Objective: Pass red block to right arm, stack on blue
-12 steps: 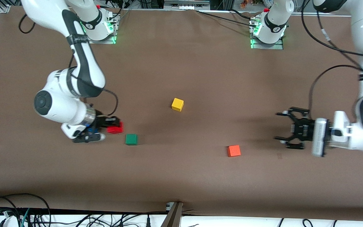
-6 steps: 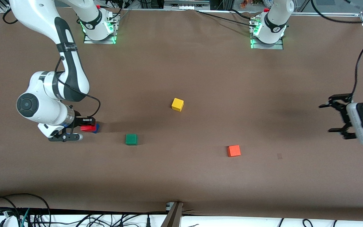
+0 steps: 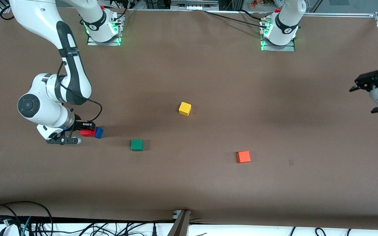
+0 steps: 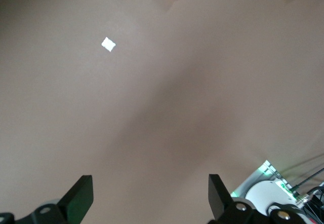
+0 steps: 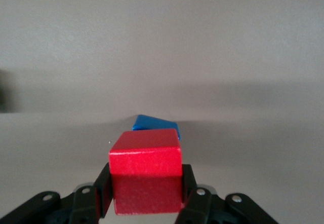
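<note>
My right gripper (image 3: 83, 132) is shut on the red block (image 3: 89, 133) and holds it low near the right arm's end of the table. The blue cube (image 3: 99, 132) sits on the table right beside the red block, on the side toward the table's middle. In the right wrist view the red block (image 5: 146, 158) fills the space between the fingers (image 5: 188, 183), and the blue cube (image 5: 156, 124) lies just past it and lower. My left gripper (image 3: 363, 99) is open and empty, raised at the left arm's end of the table; its spread fingertips (image 4: 81, 202) show over bare table.
A green cube (image 3: 136, 144) lies near the blue cube, toward the table's middle. A yellow cube (image 3: 185, 108) sits mid-table. An orange cube (image 3: 243, 156) lies nearer the front camera, toward the left arm's end. Cables run along the table's front edge.
My right gripper carried the red block toward the right arm's end, uncovering the blue cube beside it. My left arm drew back to its end of the table, open.
</note>
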Robot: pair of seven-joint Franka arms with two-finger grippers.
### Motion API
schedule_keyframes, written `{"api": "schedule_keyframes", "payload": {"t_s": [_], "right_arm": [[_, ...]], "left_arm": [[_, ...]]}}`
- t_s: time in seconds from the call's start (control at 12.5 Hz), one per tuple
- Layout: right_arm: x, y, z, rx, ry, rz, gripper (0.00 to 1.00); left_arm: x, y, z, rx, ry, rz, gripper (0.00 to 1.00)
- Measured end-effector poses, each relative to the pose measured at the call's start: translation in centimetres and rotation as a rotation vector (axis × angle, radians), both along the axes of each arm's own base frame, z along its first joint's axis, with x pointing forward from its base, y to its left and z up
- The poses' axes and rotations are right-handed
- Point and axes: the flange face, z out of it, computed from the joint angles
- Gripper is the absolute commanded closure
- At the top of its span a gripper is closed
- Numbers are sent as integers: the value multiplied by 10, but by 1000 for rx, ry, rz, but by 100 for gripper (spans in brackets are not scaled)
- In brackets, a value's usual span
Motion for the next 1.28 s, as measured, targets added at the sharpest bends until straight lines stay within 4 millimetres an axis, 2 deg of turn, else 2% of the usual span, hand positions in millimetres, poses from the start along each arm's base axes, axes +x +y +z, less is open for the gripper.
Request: {"api": "schedule_keyframes", "payload": {"t_s": [0.16,0.4,0.48,0.56,0.64,0.88,1.04,1.12,1.28], "right_arm": [[-5,-1,-7,-3,4,-5,100],[-9,-1,-12,-5,8,-7,100],[-9,-1,-12,-5,7,-6,91],[-9,0,-12,-5,6,-6,49],[-9,0,-12,-5,5,-5,0],[-7,1,-8,-4,-7,-4,0],[-2,-4,3,-4,-24,-11,0],[2,-7,12,-4,-29,-14,0],[15,-10,41,3,-17,-16,0]], "left_arm": [[-12,-18,14,27,16,6,0],[-23,-10,36,34,-16,31,0],[-29,-12,45,32,-28,48,0],[-34,-15,53,28,-38,66,0],[-38,-19,59,30,-44,87,0],[-40,-28,63,42,-49,162,0],[-40,-37,62,44,-48,182,0],[-41,-46,63,47,-51,192,0],[-46,-76,66,64,-71,222,0]]}}
